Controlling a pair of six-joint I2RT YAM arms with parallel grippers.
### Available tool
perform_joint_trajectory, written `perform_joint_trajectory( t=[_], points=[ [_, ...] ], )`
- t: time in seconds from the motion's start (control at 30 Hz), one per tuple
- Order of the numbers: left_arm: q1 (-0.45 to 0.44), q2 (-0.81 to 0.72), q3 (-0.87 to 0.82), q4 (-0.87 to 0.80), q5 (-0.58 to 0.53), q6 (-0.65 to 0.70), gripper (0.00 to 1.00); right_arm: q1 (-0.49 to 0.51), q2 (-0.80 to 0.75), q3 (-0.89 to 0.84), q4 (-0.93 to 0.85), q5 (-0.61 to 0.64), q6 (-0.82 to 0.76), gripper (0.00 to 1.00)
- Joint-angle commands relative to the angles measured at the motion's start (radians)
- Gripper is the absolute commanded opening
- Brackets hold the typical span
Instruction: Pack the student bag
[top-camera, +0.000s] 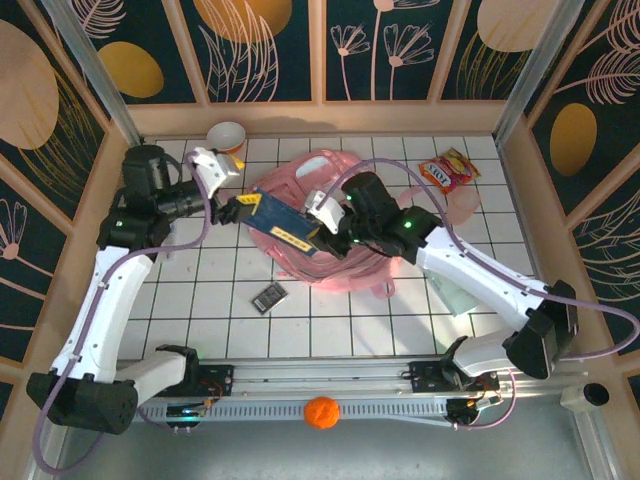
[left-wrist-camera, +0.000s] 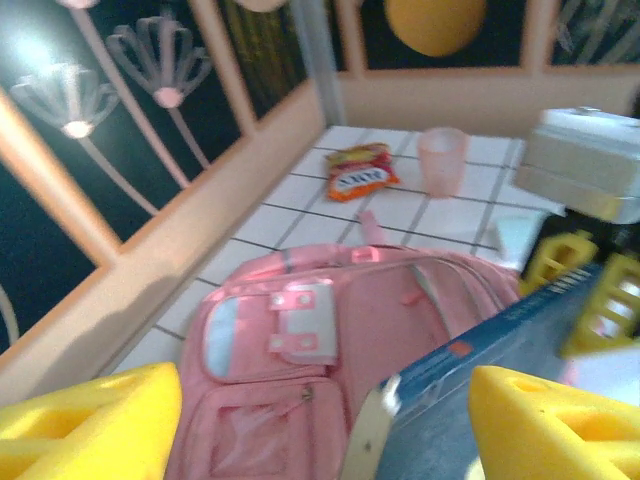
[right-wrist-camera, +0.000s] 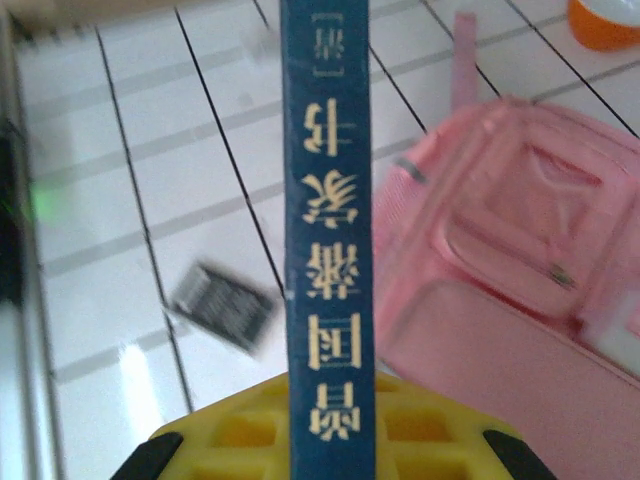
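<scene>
The student bag (top-camera: 300, 182) is a soft pink backpack lying on the white tiled table, front pockets up (left-wrist-camera: 300, 340) (right-wrist-camera: 500, 280). Above its left part hangs a dark blue book (top-camera: 283, 228) with gold lettering on the spine (right-wrist-camera: 328, 200). My right gripper (top-camera: 322, 240) (right-wrist-camera: 330, 440) is shut on the book's right end, spine between its yellow fingers. At the book's left end, my left gripper (top-camera: 232, 210) (left-wrist-camera: 320, 430) stands open with its yellow fingers wide apart. The book's corner (left-wrist-camera: 480, 350) lies close to the right finger.
A small dark calculator-like object (top-camera: 269, 297) (right-wrist-camera: 222, 306) lies on the tiles in front of the bag. A red and yellow snack packet (top-camera: 448, 170) (left-wrist-camera: 357, 172) and a pink cup (left-wrist-camera: 443, 160) sit at the back right. A white and orange bowl (top-camera: 227, 134) stands at the back left.
</scene>
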Motion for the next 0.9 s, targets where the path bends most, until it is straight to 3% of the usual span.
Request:
perform_joint_trajectory(
  t=[0.0,0.17,0.37,0.4,0.47,0.5,0.53,0.57,0.7,0.8,0.87],
  points=[
    [-0.076,0.036,0.041,-0.23,-0.064,0.259,0.76,-0.027,-0.01,0.055,-0.175,0.094,-0.307,0.0],
    [-0.211,0.097,0.063,-0.33,-0.149,0.325,0.78,-0.053,0.018,0.127,-0.232,0.064,-0.379,0.0],
    [-0.266,0.158,0.047,-0.299,-0.203,0.347,0.75,-0.056,0.022,0.159,-0.258,0.0,-0.447,0.0],
    [-0.271,0.168,0.052,-0.29,-0.193,0.346,0.67,-0.059,0.02,0.162,-0.259,-0.012,-0.457,0.0],
    [-0.271,0.176,0.056,-0.248,-0.136,0.298,0.29,-0.076,0.01,0.166,-0.258,-0.034,-0.462,0.0],
    [-0.271,0.17,0.045,-0.201,-0.093,0.251,0.14,-0.096,0.0,0.163,-0.252,-0.055,-0.454,0.0],
    [-0.272,0.157,0.018,-0.139,-0.048,0.202,0.04,-0.128,-0.023,0.15,-0.231,-0.08,-0.433,0.11],
    [-0.271,0.14,-0.017,-0.061,-0.011,0.138,0.0,-0.159,-0.05,0.127,-0.197,-0.114,-0.405,0.22],
    [-0.27,0.058,-0.226,0.426,0.131,-0.259,0.0,-0.368,-0.284,-0.136,0.149,-0.287,-0.139,0.55],
    [-0.271,0.039,-0.356,0.839,0.197,-0.615,0.0,-0.468,-0.47,-0.346,0.421,-0.385,0.092,0.7],
    [-0.273,0.039,-0.4,1.026,0.2,-0.782,0.0,-0.514,-0.558,-0.454,0.571,-0.434,0.244,0.76]
  ],
)
